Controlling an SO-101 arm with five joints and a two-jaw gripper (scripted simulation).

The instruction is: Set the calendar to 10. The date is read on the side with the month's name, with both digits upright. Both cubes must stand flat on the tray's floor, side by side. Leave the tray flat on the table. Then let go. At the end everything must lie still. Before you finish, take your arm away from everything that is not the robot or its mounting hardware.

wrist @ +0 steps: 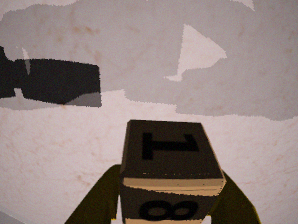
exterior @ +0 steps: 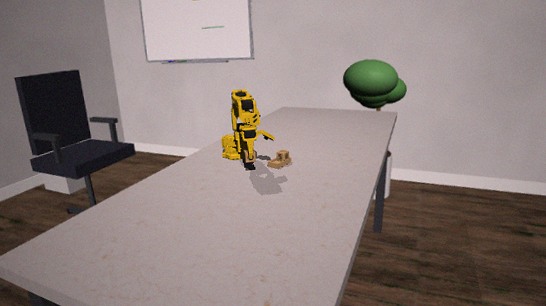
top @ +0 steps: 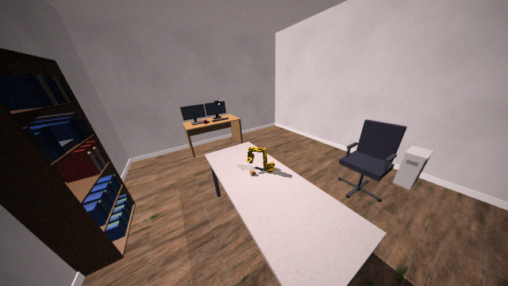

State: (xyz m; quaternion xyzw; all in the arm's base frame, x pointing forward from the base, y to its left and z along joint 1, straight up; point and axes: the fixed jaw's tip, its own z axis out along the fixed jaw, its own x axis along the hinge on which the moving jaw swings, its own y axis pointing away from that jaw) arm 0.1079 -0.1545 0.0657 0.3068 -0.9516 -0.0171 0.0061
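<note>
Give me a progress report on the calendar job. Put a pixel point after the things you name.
Done, by the look of it: the tray [top: 253, 174] [exterior: 277, 164] sits on the table [top: 302, 206] [exterior: 199, 220], with one cube [exterior: 282, 155] in it.
In hand: the other cube [exterior: 253, 156] [wrist: 167, 152], held up in the tool [top: 249, 160] [exterior: 251, 159] [wrist: 172, 197].
Left: seating it alongside, reading 10, letting go, backing off.

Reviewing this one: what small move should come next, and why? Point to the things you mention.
Probably carry the held cube [wrist: 172, 150] sideways toward the tray [exterior: 279, 162]: the gripper [exterior: 250, 156] [wrist: 167, 200] has it clamped beside the tray, while the other cube [exterior: 282, 155] already sits in there, so this one is still missing.
</note>
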